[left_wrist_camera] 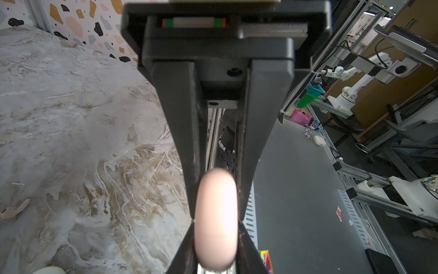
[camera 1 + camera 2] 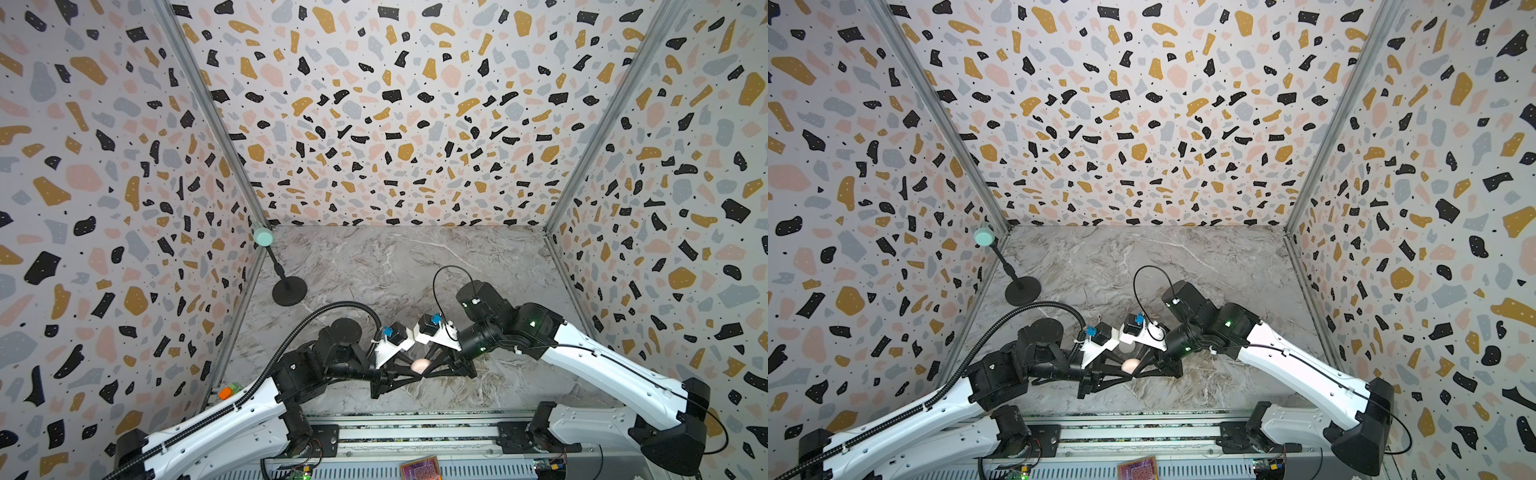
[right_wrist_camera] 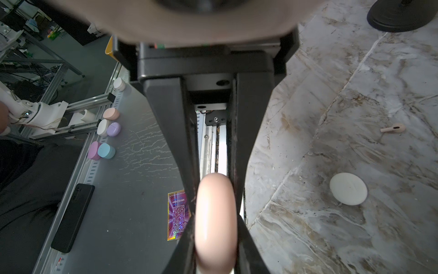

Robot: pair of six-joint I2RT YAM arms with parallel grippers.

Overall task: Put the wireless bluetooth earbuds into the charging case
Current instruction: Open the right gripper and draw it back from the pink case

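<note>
Pink glossy charging case [image 2: 418,365]: likely light, rigid, slippery.
Pinched on its broad faces by left gripper [image 1: 215,213] and right gripper [image 3: 215,213]; take earbud [image 3: 393,128] by stem.

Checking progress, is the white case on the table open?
No, the white case lies shut on the marble table, its lid closed flat.

Left gripper [image 1: 215,212] and right gripper [image 3: 215,211] meet tip to tip, both pinching
</note>
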